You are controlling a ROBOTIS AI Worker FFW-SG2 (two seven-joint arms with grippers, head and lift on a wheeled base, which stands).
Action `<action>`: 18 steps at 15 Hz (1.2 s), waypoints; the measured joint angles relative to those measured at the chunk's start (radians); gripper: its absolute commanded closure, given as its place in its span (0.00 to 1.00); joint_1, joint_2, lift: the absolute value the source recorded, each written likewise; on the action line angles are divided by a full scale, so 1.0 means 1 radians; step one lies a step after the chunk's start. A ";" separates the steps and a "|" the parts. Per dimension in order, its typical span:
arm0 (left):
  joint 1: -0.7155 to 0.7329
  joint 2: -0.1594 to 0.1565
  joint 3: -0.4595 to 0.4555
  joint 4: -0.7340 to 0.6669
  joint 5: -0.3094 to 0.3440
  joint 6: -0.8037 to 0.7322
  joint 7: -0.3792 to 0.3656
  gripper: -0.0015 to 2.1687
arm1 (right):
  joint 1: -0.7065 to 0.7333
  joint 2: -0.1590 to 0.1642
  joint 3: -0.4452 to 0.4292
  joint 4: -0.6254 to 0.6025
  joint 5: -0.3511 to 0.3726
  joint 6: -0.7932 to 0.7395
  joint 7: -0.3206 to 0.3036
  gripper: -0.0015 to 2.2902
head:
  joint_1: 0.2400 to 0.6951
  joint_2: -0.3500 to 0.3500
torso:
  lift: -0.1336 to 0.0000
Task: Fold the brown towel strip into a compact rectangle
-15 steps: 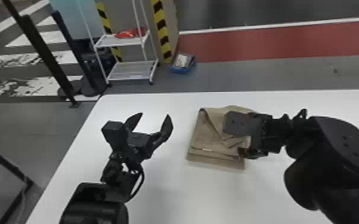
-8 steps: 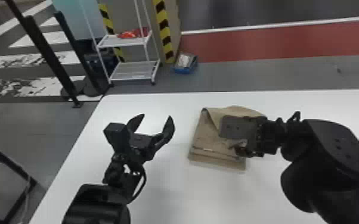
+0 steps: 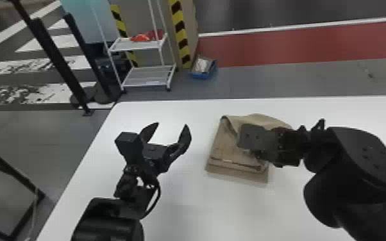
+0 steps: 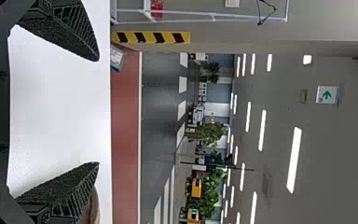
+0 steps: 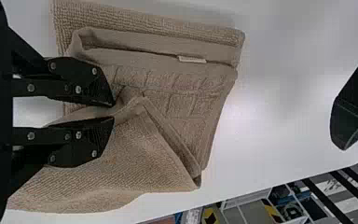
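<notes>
Towel part-folded on the tabletop, pinched by the right tool, the left tool empty and open.
From the left, a white rack [image 3: 144,45] stands beyond the tabletop [image 3: 186,211], with a blue bin [image 3: 203,69] on the floor just beside it. The left tool [image 3: 171,125] is over the tabletop's left part, its two fingers spread wide with nothing between them, well apart from the towel [image 3: 229,150]. The towel lies in layers to the right of that tool, its lowest layer jutting out along the near edge and a loose flap [image 3: 259,120] across the far side. A small pale label [image 5: 192,59] shows on an upper layer. Farthest right, the right tool [image 3: 255,136] reaches over the towel, its fingers closed on a bunched fold.
</notes>
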 measured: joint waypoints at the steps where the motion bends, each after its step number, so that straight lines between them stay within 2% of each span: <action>1: 0.000 0.000 0.000 -0.001 0.000 0.000 0.000 0.04 | -0.004 0.000 -0.001 0.000 -0.002 0.002 -0.001 0.50 | 1.00 0.85 | 0.08; 6: 0.000 0.000 -0.007 -0.001 -0.001 0.009 0.000 0.04 | -0.008 -0.001 -0.009 -0.017 -0.011 0.005 0.001 0.50 | 1.00 0.85 | 0.08; 10: -0.006 0.000 -0.014 -0.001 -0.005 0.020 0.002 0.04 | -0.023 0.002 -0.045 -0.088 -0.050 0.041 0.002 0.50 | 1.00 0.84 | 0.08; 13: -0.021 0.000 -0.019 -0.001 -0.010 0.033 0.009 0.04 | -0.035 0.026 -0.043 -0.142 -0.100 0.098 0.025 0.50 | 1.00 0.87 | 0.08; 18: -0.023 0.000 -0.013 0.001 -0.011 0.029 0.016 0.04 | -0.035 0.073 0.010 -0.144 -0.118 0.122 0.032 0.50 | 1.00 0.94 | 0.08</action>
